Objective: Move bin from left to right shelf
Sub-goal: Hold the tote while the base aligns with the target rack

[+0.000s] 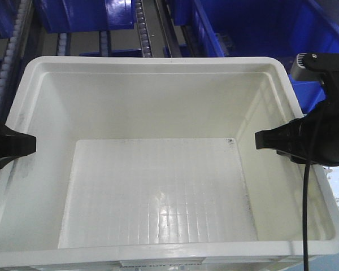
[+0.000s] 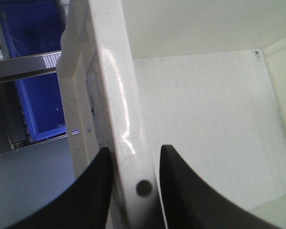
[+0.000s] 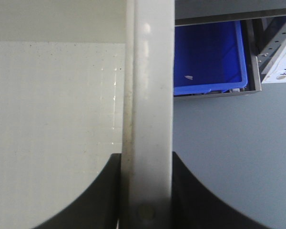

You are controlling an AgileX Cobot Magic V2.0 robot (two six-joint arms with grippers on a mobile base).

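The left fingers (image 1: 12,145) sit at 9 o'clock in the front view, closed onto the short end wall of the bin (image 1: 158,186); the left wrist view shows the white rim running straight up between them, one finger outside and one inside, both against the plastic or very nearly so. The bin fills the middle of the front view, open side up and with nothing in it, its long axis lying from 9 to 3 o'clock between the two arms. It seems to hang in the air, since both wrist views show grey floor (image 3: 229,157) beyond its rim. At 3 o'clock the right fingers (image 1: 276,140) pinch the opposite end wall the same way, so neither arm is nearer and the load is shared end to end. Any carry toward the right shelf will need both arms to hold their pose while the body moves. Roller rails (image 1: 140,28) stand at 11 to 12 o'clock with blue bins (image 1: 254,28) behind the far wall from 12 to 2 o'clock, close enough to catch the rim. A black cable (image 1: 305,214) from the right arm drapes over the corner at 4 o'clock. The right shelf itself I cannot make out
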